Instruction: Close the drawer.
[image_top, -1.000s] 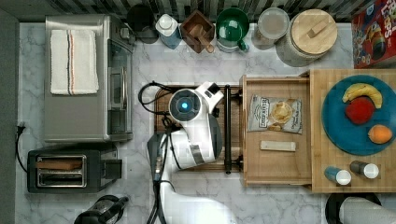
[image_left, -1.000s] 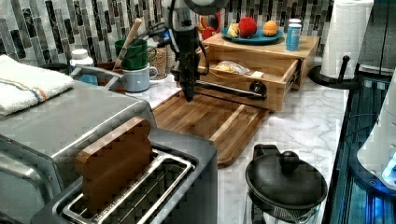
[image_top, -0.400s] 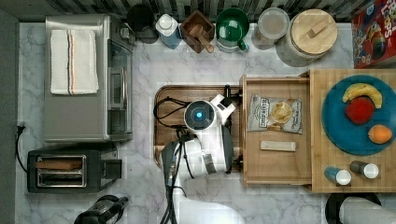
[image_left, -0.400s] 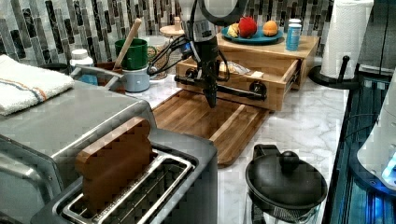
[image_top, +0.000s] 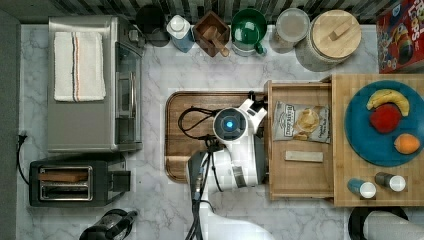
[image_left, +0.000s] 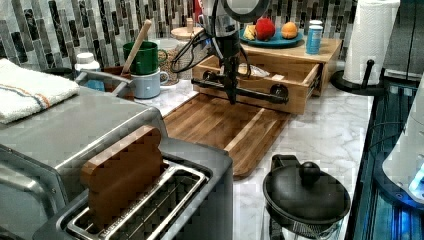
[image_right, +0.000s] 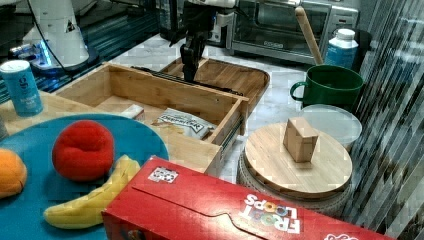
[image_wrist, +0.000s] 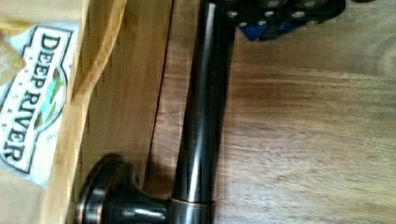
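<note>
Jaws (image_left: 231, 95) moved to drawer (image_top: 300, 175) handle (image_wrist: 203, 112) — grip unclear, wrist view reveals chip bag (image_wrist: 28, 93).

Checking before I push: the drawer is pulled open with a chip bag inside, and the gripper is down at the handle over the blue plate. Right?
Not quite. The gripper is at the black bar handle over the brown wooden tray, not the blue plate, as the left view shows. The drawer is open with the chip bag inside.
</note>
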